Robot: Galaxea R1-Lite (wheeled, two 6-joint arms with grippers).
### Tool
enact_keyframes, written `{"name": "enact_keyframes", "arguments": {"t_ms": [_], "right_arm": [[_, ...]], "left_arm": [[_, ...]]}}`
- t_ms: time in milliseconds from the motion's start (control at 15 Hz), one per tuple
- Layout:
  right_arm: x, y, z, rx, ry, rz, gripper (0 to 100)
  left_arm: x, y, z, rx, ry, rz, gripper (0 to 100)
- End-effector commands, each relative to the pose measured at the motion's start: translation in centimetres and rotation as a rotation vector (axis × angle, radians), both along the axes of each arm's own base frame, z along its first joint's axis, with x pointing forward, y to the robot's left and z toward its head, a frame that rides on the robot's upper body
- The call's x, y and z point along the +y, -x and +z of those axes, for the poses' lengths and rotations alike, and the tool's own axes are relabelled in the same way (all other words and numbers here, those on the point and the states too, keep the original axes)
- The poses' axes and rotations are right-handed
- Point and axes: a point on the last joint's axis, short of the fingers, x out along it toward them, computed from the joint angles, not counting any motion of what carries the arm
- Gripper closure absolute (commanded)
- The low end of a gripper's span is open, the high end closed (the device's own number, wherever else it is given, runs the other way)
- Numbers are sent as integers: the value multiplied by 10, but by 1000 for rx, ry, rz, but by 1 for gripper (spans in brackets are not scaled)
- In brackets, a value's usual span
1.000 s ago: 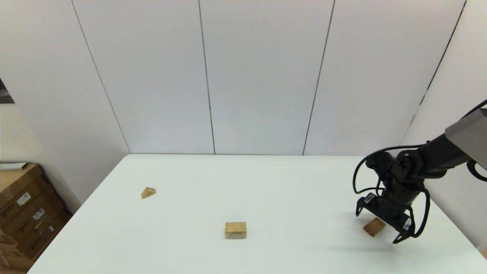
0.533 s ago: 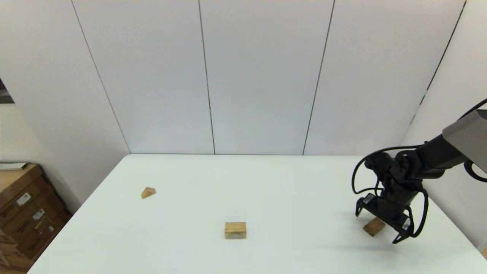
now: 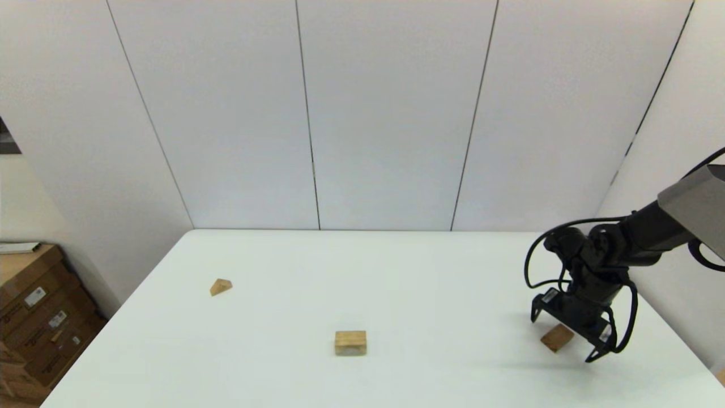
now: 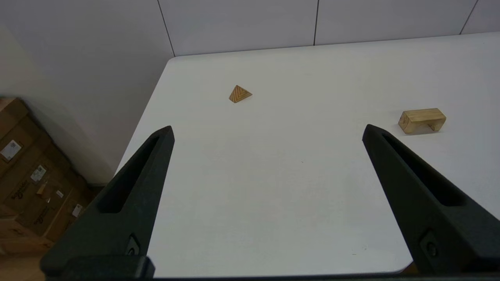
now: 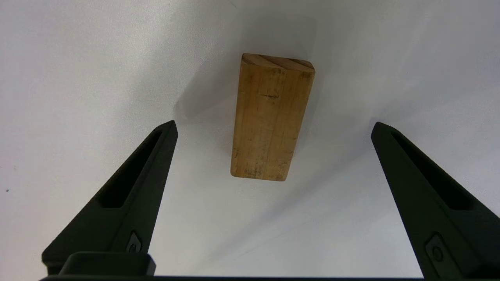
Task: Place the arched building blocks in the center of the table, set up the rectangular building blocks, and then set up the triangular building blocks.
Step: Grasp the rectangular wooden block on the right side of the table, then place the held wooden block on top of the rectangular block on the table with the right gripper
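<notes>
Near the table (image 3: 396, 255) edge, right gripper (image 3: 566, 333) straddles rectangular block (image 3: 557, 338), seemingly untouched

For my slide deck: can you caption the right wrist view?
Open right gripper poised above the flat rectangular block lying on the white table.

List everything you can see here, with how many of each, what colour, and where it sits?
arched block: one, light wood, near the table's middle, towards the front.
rectangular block: one, tan-brown, lying flat at the right side, under the right end effector.
triangular block: one, light wood, left side.
table: one, white, filling the foreground.
cardboard boxes: a stack, brown, on the floor at the left.
wall panels: several, pale grey, behind the table.
right end effector: one, black, open, hovering over the rectangular block.
left end effector: one, black, open, parked at the near left.
</notes>
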Motion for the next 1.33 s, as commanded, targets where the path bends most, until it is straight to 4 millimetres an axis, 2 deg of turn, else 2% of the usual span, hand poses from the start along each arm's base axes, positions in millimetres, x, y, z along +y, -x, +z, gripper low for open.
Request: {"name": "enact_keyframes", "arguments": {"t_ms": [67, 733, 867, 1000, 1133, 1200, 1333], "right_arm": [[0, 0, 0, 3, 1, -6, 100], [0, 0, 3, -1, -4, -10, 100], [-1, 0, 20, -52, -42, -4, 100], [7, -1, 46, -132, -82, 29, 100], [31, 1, 83, -243, -85, 162, 100], [50, 6, 110, -322, -72, 294, 100], [82, 11, 134, -388, -45, 515, 100]], "left_arm": [[0, 0, 0, 2, -1, 0, 0], [0, 0, 0, 2, -1, 0, 0], [0, 0, 0, 2, -1, 0, 0], [0, 0, 0, 2, -1, 0, 0], [0, 0, 0, 2, -1, 0, 0], [0, 0, 0, 2, -1, 0, 0], [0, 0, 0, 2, -1, 0, 0]]}}
